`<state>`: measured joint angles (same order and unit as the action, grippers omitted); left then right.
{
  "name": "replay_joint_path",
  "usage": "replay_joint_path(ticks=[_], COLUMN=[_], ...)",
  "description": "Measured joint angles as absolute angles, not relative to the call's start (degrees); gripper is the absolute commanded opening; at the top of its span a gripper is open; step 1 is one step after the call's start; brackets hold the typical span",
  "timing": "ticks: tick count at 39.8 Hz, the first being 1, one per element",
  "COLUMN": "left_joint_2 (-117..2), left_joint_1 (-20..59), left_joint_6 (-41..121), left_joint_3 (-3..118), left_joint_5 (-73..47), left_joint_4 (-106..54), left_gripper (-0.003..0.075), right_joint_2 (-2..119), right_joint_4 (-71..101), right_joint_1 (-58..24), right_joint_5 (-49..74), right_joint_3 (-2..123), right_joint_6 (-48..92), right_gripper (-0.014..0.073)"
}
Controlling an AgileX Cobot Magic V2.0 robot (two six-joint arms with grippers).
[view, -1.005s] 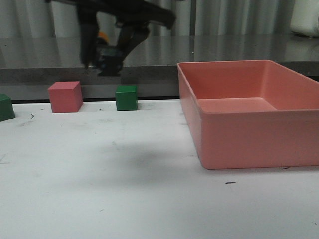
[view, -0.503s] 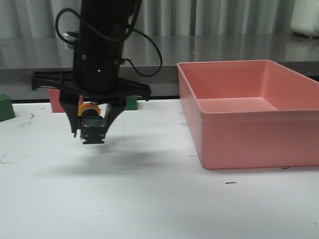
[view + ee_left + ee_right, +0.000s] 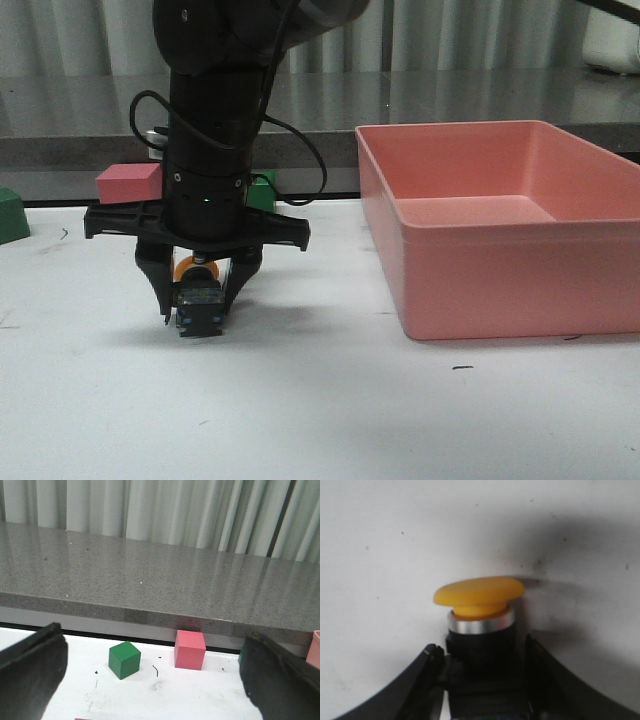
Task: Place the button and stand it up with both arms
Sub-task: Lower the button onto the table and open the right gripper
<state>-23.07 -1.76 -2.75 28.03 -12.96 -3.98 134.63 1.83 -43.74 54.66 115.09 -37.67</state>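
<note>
Button [image 3: 198, 303] and right end effector [image 3: 197, 300] lower.

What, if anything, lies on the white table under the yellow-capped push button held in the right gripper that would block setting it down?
Nothing visible does. The right gripper holds the yellow-capped push button low over bare white table. The pink cube, green cube and pink bin all sit apart from that spot.

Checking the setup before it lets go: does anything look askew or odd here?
The button is tipped over in the right gripper, its yellow cap pointing back toward the counter instead of up. Nothing else stands out.
</note>
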Motion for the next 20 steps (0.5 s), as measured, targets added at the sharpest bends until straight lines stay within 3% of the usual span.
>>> replay_joint_path(ticks=[16,20], left_joint_2=[-23.07,-23.07], left_joint_1=[-1.76,-1.76], left_joint_6=[-2.75,-2.75], left_joint_3=[28.03,28.03], left_joint_5=[-13.20,-13.29], left_joint_4=[-3.98,-3.98], left_gripper=[0.0671,0.0671], right_joint_2=[135.49,135.49], right_joint_4=[0.00,0.00], right_joint_1=[-43.74,-43.74], right_joint_5=[54.66,54.76], right_joint_3=[115.63,115.66], right_joint_6=[-37.67,-37.67], right_gripper=[0.0311,0.0374])
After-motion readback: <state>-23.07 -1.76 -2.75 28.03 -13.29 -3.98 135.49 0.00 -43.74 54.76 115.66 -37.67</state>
